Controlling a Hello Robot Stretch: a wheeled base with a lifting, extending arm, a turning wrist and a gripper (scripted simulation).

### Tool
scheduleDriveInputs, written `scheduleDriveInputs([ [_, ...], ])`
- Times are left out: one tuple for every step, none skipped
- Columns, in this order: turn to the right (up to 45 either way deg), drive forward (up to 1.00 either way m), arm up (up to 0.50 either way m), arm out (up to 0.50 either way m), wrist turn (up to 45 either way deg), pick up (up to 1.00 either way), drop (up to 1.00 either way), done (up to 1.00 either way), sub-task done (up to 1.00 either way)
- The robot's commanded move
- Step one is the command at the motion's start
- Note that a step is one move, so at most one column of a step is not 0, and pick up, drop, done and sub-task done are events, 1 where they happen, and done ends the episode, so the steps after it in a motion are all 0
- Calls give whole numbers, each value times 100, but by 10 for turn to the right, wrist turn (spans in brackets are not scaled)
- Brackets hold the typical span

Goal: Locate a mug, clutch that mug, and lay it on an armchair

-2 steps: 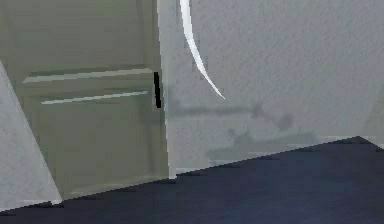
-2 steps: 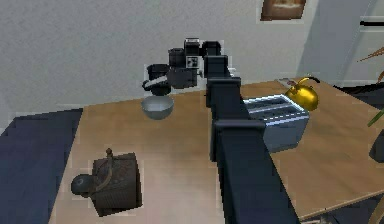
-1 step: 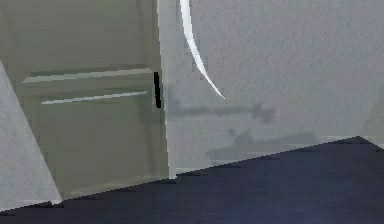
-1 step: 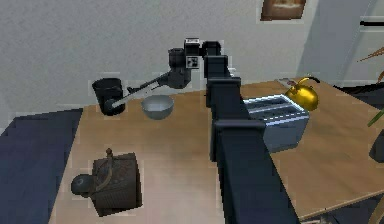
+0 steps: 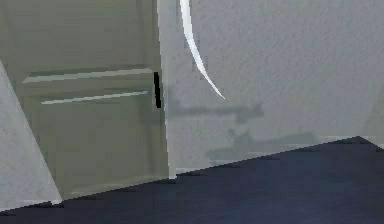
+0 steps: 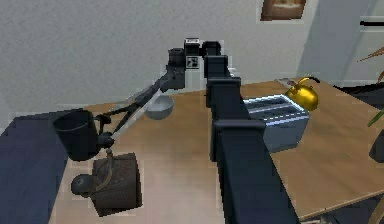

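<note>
- Hanging at the far end of the gripper (image 6: 108, 126), clear of the wooden table (image 6: 330, 150), the dark mug (image 6: 72, 135) is seen at the arm side view's left; it is held by the gripper, though the set of the fingers cannot be told.
- The height is judged deliberate; a mug lifted free can be carried off without dragging on the table or knocking the dark box (image 6: 118, 180) just below it.
- The arm (image 6: 240, 150) is stretched out across the table; the toaster (image 6: 275, 120) and the brass kettle (image 6: 303, 93) stand close together beside it; a pale bowl (image 6: 158, 105) sits near the gripper's body.
- Ahead, a cream door (image 5: 90, 110) and dark floor (image 5: 280, 185) are faced; the laying on an armchair is judged still to come, so a turn of the base is likely called for.
- Counted: one mug; one toaster; one kettle; one bowl; one box; one door; one framed picture (image 6: 283, 8) on the wall.
</note>
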Motion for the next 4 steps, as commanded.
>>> scheduleDriveInputs([
  [0, 0, 0, 0, -150, 0, 0, 0, 0],
  [0, 0, 0, -38, 0, 0, 0, 0, 0],
  [-450, 0, 0, 0, 0, 0, 0, 0, 0],
  [-240, 0, 0, 0, 0, 0, 0, 0, 0],
])
